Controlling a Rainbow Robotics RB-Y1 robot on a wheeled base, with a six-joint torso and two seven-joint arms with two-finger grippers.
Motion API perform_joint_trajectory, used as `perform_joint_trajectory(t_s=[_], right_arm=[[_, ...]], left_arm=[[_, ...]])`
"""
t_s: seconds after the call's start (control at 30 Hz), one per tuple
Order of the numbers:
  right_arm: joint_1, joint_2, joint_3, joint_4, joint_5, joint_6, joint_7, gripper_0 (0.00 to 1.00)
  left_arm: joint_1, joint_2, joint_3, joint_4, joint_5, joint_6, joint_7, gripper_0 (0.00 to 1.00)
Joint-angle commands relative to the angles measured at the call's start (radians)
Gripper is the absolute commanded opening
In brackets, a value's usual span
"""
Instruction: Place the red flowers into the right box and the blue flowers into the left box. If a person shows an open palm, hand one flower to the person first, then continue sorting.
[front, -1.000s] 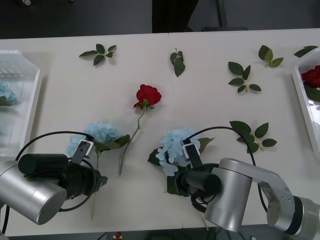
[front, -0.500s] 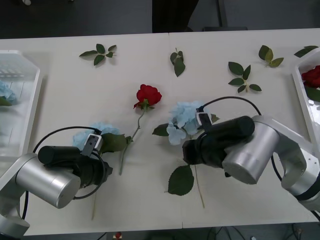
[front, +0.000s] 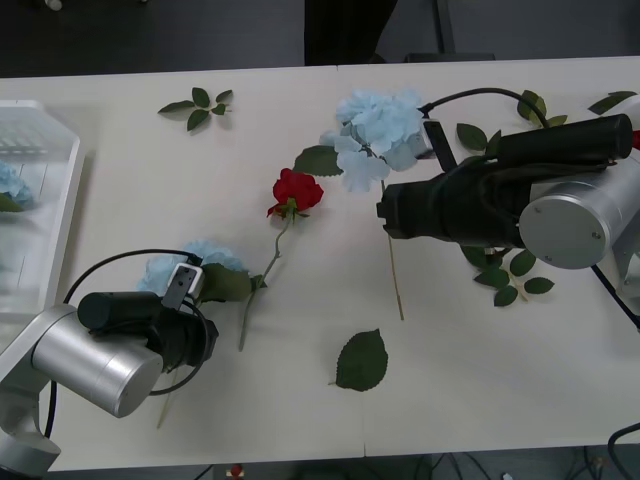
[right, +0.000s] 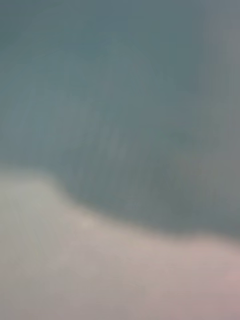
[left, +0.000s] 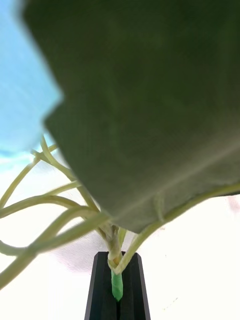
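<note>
The right gripper (front: 392, 212) is carrying its fluffy pale-blue hydrangea (front: 378, 132) farther up the table, jaws unreadable; the left gripper (front: 205, 335) is clamping another hydrangea's (front: 190, 266) stem.

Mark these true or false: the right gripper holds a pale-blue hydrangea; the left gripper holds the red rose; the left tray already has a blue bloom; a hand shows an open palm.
1. The right gripper carries a fluffy pale-blue hydrangea cluster. True.
2. The left gripper grips the red rose. False: black fingers pinch a hydrangea stem.
3. The white ribbed plastic tray on the left holds a blue bloom. True.
4. A hand shows an open palm. False: none is visible.
</note>
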Motion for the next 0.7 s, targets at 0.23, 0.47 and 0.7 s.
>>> perform_joint_trajectory(t_s=[0.23,0.47,0.7], right_arm=[[-0.196,0.031,-0.017,0.082,-0.235,-0.176,0.337,0.0],[-0.287,0.08,-0.017,0.159,-0.361,-0.216,0.49,0.0],[-0.336,0.147,0.014,0.206,-0.445,-0.216,0.52,0.0]], left_arm=[[-0.004,0.046,-0.008,-0.172,-0.038,0.069,0.061,0.0],[-0.004,0.059,0.005,-0.197,-0.038,0.095,0.063,0.0],[-0.004,0.062,0.015,-0.2,-0.038,0.093,0.06,0.0]])
